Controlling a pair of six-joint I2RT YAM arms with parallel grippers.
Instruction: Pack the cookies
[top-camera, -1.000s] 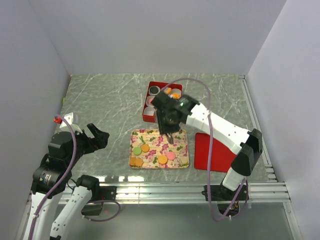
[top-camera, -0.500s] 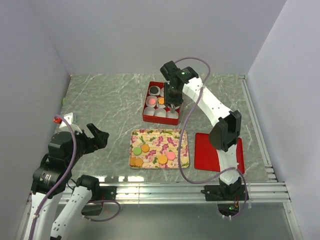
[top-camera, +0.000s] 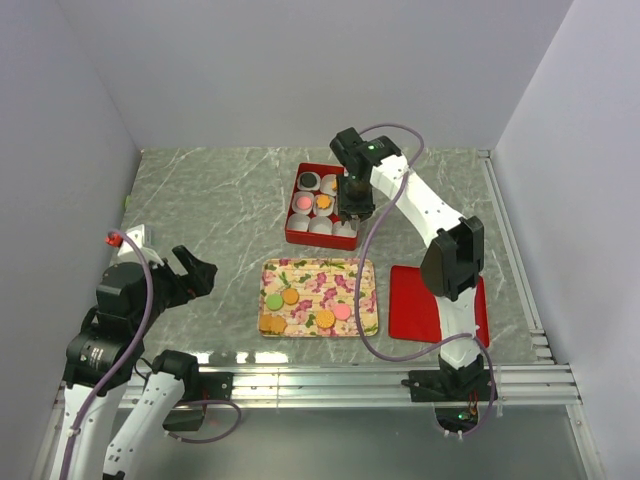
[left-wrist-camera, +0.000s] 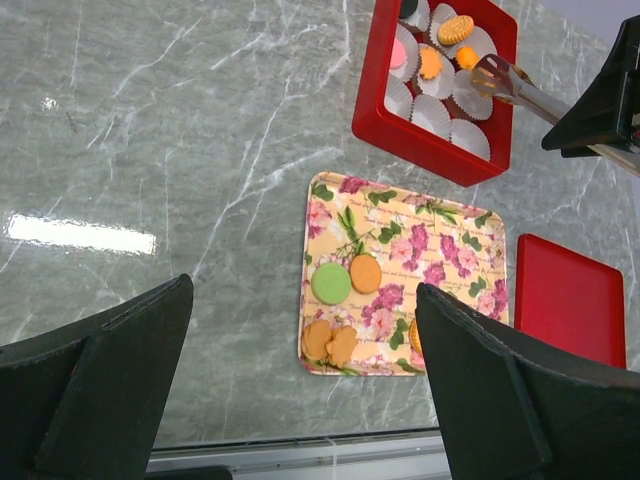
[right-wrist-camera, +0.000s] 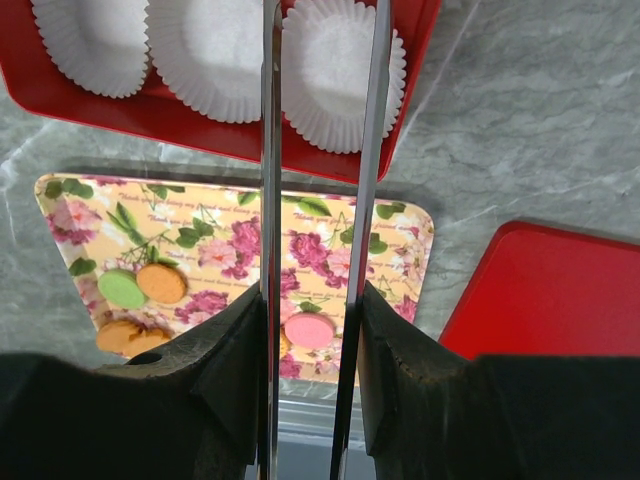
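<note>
- Two claws, only one working: my left claw (top-camera: 198, 266) hangs at the near left of the desk (top-camera: 210, 200), jaws wide apart, holding nothing.
- Loose cookies (left-wrist-camera: 365, 273) lie on the flowered tray (top-camera: 335, 278) just ahead of the arm bases, mostly on its left half, with a pink cookie (right-wrist-camera: 310, 329) toward its right.
- A red lid (top-camera: 420, 310) lies flat just right of the tray.
- Beyond the tray sits the red box (left-wrist-camera: 425, 152) of paper cups (right-wrist-camera: 340, 70). The far cups are filled and the near row looks bare.
- My right claw (top-camera: 352, 203) hovers over the box's right side, clamped on tongs (left-wrist-camera: 520, 88) that run straight out from it.
- An orange cookie (left-wrist-camera: 466, 57) sits at the tongs' tip; whether it is pinched I cannot tell.
- I judge the next pick lies back toward me from the right claw, and the pink cookie is handiest.
</note>
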